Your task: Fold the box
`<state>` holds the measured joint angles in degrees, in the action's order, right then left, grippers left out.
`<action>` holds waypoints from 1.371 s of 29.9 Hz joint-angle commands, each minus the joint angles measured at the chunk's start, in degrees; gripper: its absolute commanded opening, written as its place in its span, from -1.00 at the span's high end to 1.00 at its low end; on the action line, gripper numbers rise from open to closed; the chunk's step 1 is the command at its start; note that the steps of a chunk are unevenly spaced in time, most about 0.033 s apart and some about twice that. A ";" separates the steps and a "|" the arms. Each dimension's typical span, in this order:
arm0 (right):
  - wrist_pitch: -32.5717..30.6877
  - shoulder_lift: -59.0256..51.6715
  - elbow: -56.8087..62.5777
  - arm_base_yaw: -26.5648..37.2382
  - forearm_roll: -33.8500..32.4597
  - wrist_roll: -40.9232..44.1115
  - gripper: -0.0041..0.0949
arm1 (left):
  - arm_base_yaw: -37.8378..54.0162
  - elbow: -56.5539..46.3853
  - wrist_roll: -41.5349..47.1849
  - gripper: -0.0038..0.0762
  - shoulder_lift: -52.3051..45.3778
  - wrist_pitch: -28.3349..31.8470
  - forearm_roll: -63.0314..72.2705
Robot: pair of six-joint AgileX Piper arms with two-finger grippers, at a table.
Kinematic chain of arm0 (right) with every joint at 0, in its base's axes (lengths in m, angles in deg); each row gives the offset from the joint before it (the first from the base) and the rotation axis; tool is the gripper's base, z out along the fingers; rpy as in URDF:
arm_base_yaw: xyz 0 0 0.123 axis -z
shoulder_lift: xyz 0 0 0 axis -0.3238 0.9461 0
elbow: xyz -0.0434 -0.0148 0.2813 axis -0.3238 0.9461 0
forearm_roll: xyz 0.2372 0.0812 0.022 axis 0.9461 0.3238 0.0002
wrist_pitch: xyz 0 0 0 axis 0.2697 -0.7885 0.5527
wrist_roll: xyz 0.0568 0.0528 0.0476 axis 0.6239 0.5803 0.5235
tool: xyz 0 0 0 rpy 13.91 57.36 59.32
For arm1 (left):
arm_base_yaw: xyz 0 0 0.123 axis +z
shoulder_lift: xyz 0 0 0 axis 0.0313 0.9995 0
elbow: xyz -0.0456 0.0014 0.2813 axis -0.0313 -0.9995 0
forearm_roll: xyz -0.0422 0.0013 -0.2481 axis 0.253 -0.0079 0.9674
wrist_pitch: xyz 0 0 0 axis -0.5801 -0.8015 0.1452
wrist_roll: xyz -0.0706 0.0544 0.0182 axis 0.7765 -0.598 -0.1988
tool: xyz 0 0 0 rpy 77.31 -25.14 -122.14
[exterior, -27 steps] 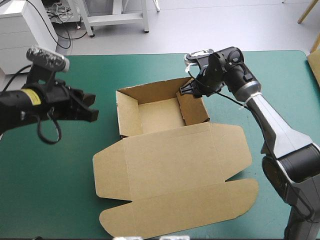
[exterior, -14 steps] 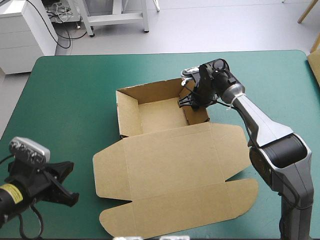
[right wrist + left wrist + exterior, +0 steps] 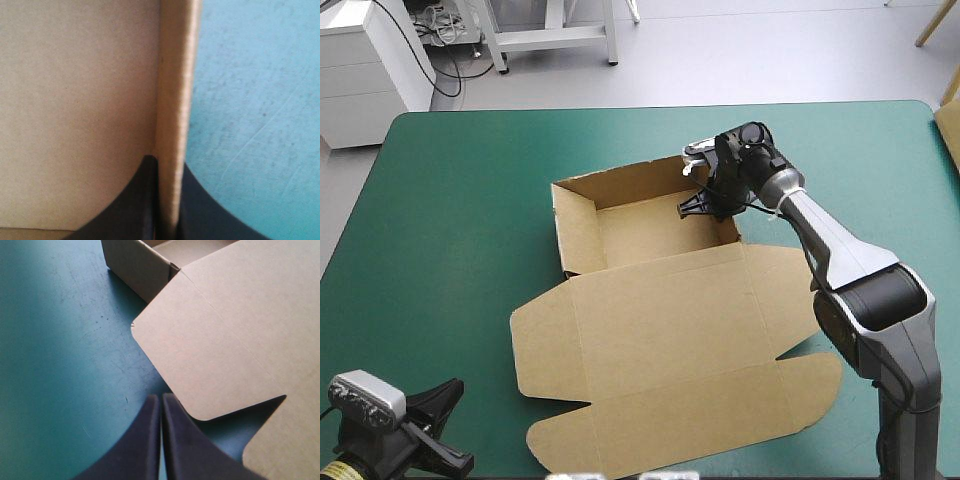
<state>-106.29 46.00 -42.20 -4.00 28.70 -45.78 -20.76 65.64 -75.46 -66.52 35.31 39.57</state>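
Observation:
The brown box (image 3: 660,300) lies mid-table as an open tray with raised walls at the far side and its lid and flaps flat toward the near edge. My right gripper (image 3: 705,203) is at the tray's right wall, shut on it; in the right wrist view the wall's top edge (image 3: 175,110) runs between the black fingers. My left gripper (image 3: 445,425) is down at the near left corner of the table, apart from the box. In the left wrist view its fingers (image 3: 161,405) meet in one arch, with the lid's rounded left flap (image 3: 210,355) just ahead.
Teal-green cover (image 3: 450,220) lies bare to the left of the box and beyond it. The table's far edge (image 3: 650,108) runs near the top of the high view, with white furniture on the floor beyond.
My left arm has swung from the far left of the table down to the near left corner. My right gripper moved onto the tray's right wall, which now stands straighter.

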 commanded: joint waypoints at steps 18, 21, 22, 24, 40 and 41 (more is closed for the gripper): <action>0.45 -3.41 -1.35 42.04 -5.55 -4.49 0.96 | -0.35 0.65 0.87 0.92 -0.79 5.11 -1.77; 0.45 -3.41 -1.35 46.68 -3.10 -5.54 0.96 | -0.35 0.65 0.87 0.92 -0.79 5.11 -1.77; 0.45 -3.41 -1.35 48.42 -2.31 -5.54 0.96 | -0.35 0.65 0.87 0.92 -0.79 5.11 -1.77; 0.45 -3.41 -1.35 50.36 -1.84 -5.54 0.96 | -0.35 0.65 0.87 0.92 -0.79 5.11 -1.77; 0.45 -4.88 -1.46 52.05 2.74 -8.46 0.07 | -0.35 0.65 0.97 0.92 -0.79 5.11 -1.86; 0.45 -5.66 -1.58 52.05 2.74 -8.46 0.00 | -0.35 0.65 0.96 0.92 -0.79 5.11 -1.86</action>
<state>-107.08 45.80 -42.20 47.56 31.62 -53.66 -20.76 65.07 -75.04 -68.14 35.92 37.63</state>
